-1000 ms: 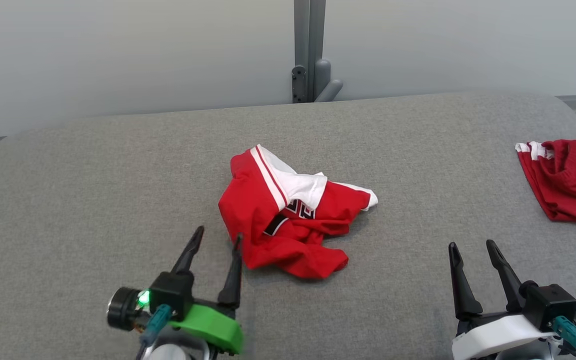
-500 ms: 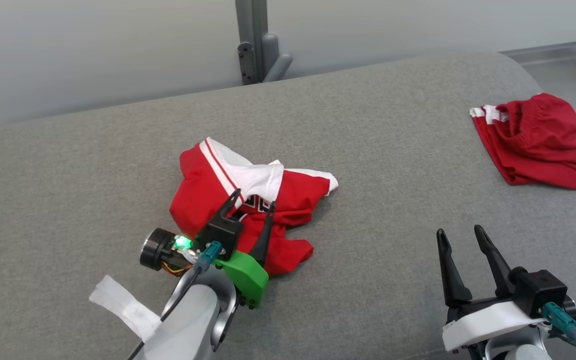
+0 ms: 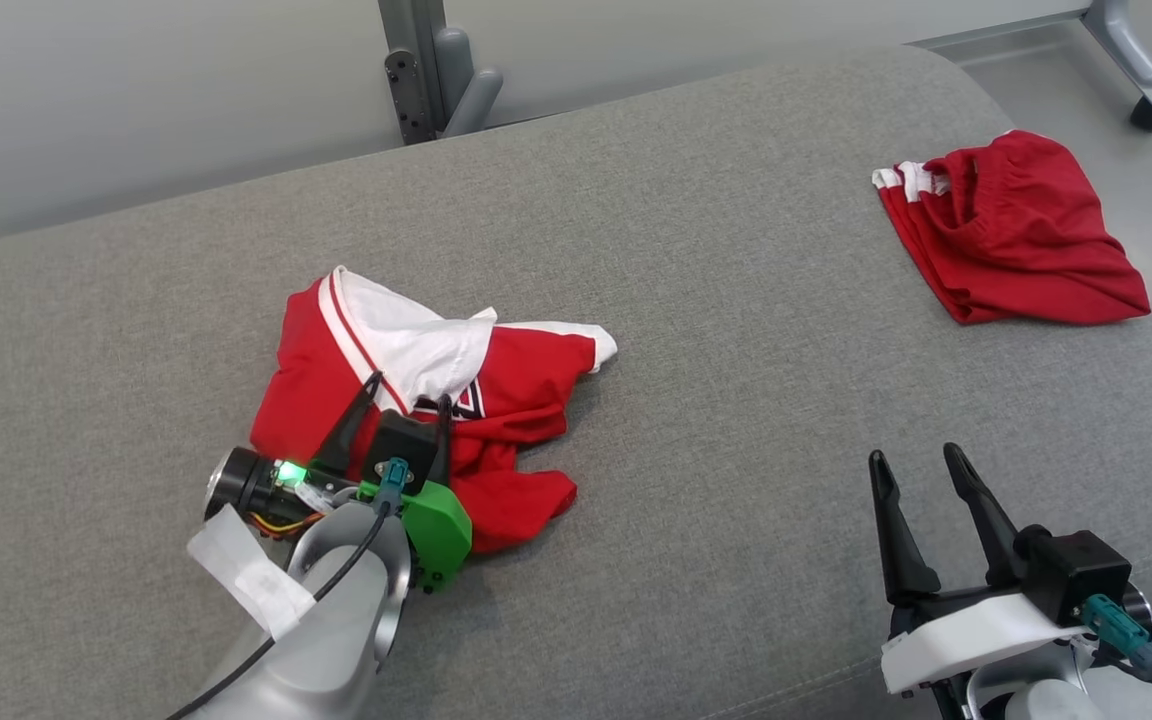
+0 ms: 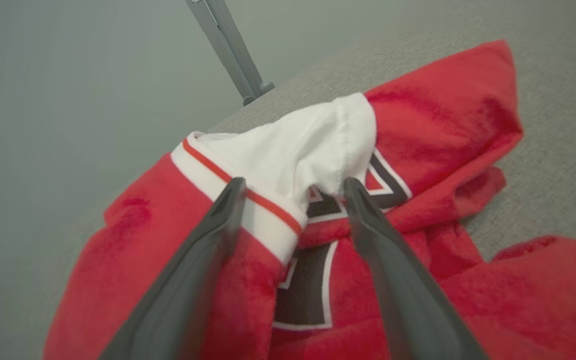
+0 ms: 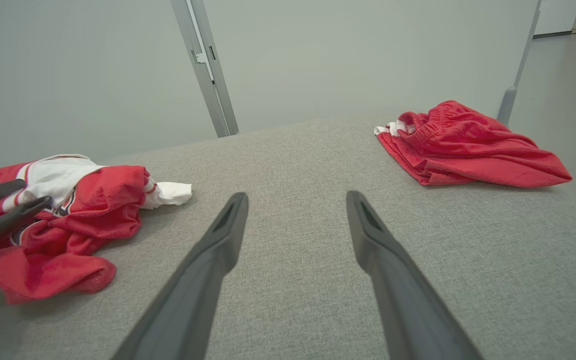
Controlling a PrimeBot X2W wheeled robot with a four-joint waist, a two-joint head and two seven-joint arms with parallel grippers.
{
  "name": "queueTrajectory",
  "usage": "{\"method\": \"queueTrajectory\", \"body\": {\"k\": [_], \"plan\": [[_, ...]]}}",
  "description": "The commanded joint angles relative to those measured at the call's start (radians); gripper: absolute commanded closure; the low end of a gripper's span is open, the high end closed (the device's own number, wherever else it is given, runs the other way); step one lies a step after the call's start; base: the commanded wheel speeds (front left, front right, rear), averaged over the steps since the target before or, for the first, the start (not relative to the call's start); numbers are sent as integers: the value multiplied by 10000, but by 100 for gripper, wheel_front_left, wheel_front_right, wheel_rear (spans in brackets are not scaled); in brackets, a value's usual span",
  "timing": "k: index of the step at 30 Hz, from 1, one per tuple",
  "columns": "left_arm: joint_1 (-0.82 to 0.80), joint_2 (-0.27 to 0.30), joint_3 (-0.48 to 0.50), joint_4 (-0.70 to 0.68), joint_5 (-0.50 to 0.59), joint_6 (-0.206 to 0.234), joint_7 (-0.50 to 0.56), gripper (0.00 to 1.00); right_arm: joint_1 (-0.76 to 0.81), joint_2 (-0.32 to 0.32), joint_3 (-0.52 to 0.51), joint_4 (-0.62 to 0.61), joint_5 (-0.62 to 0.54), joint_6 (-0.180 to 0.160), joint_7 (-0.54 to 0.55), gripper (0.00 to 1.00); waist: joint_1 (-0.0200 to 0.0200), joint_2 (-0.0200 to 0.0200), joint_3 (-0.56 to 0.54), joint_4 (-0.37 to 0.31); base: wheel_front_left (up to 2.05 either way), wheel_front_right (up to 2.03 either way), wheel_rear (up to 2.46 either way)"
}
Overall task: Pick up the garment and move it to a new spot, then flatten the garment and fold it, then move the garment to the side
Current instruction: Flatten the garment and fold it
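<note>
Two open claws: my left claw (image 3: 411, 388) straddles the white band (image 4: 268, 227) of the crumpled red shirt (image 3: 521, 372) lying left of centre on the grey table (image 3: 716, 300), soft, light cloth I judge best pinched at that thicker band; my right claw (image 3: 914, 452) hovers well apart.

The head camera looks down from above and behind onto the grey worktop (image 3: 736, 300). The left wrist camera sits close, facing the jersey (image 4: 418, 125) at the tips of the left claw (image 4: 293, 182). The right wrist camera skims low past the right claw (image 5: 296, 196). All three views share that jersey.
</note>
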Motion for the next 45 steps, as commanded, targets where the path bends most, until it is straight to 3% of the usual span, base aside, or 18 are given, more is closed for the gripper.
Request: {"method": "queueTrajectory", "body": {"k": [1,3,4,5,6,7,8,10,11,17,24,37,45], "plan": [[-205,31,-55,150,85,134,-59,0,-139,-21,-2,-2,91,-11,-49,0,0,-1,-14,-4,0,0,0],[-287,3,-74,275,87,189,-80,0,-134,-19,-30,-7,105,-11,-50,0,0,-1,-25,-2,0,0,0],[-326,-7,-76,324,76,215,-88,7,-132,-19,-40,-11,109,-11,-50,0,0,-1,-31,-2,0,0,0],[-326,-7,-76,324,76,215,-88,7,-132,-19,-40,-11,109,-11,-50,0,0,-1,-31,-2,0,0,0],[-360,-21,-39,337,2,204,-96,20,-130,-19,-50,-19,115,-11,-50,0,0,-1,-35,-3,0,0,0],[-386,-31,-26,353,-21,185,-96,53,-126,-19,-55,-32,124,-11,-51,0,0,-1,-40,-6,0,0,0],[-406,-44,-36,348,-44,177,-84,64,-121,-19,-59,-44,126,-11,-49,0,0,-1,-44,-8,0,0,0],[-469,-65,-47,191,-78,99,-87,94,-131,-19,-59,-55,123,-11,-50,0,0,-1,-46,-13,0,0,0],[-475,-74,-51,105,-89,70,-89,100,-137,-19,-63,-62,118,-11,-50,0,0,-1,-52,-15,0,0,0],[-273,-138,170,-1086,-433,-111,-83,100,-22,-19,-202,-40,112,-11,-51,0,0,-1,-251,107,0,0,0],[572,-170,1756,-2923,-1580,131,-83,100,139,-19,-337,-29,64,-11,-50,0,0,-1,-670,567,0,0,0],[2558,-151,5181,-3242,-2524,490,-73,100,258,-19,-325,-18,-2,-11,-44,0,0,-1,-922,1776,0,0,0],[3274,-223,5760,-2777,-2712,327,-72,100,111,-21,-182,191,-16,-11,-44,0,0,-1,-879,2294,0,0,0]]}}
